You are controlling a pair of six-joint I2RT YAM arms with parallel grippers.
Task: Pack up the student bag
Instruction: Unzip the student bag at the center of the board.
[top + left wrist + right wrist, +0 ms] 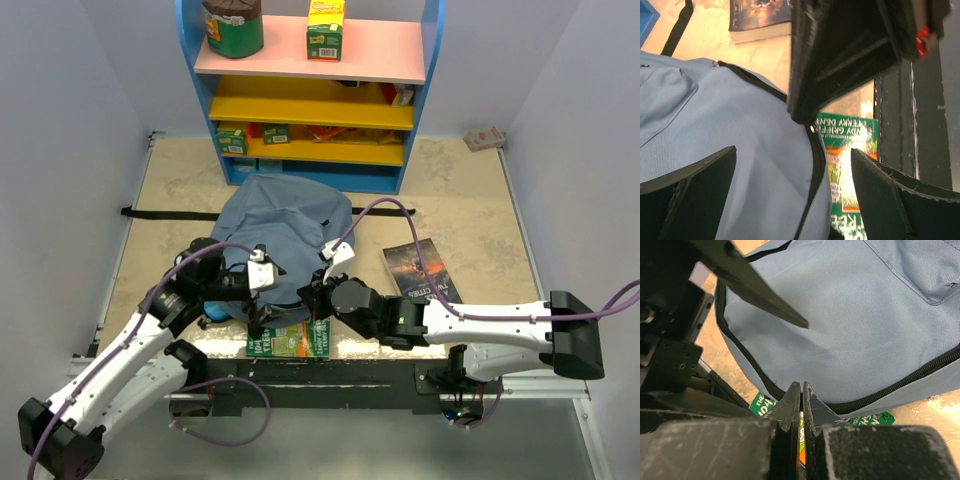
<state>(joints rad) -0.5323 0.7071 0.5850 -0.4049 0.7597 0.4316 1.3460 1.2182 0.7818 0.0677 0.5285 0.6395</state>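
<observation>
1. Lying slumped on the table (pixel 180 190), the student bag (pixel 285 225) has its dusty blue side flat and its black zip (pixel 815 150) running along the near rim.
2. A green book (pixel 290 343) pokes out from under the bag's near edge, so I'd judge it is not being fed inside.
3. The right gripper (pixel 801 385) has its jaws pressed together, tips down at that near edge over the green book (whether they nip its cover I cannot tell).
4. The left gripper (pixel 792 155) hovers over the bag's near rim with its jaws wide apart, one above fabric and one above the green book. It looks placed to lift the mouth.
5. A dark book (pixel 420 270) lies just right of the bag, unpacked.
</observation>
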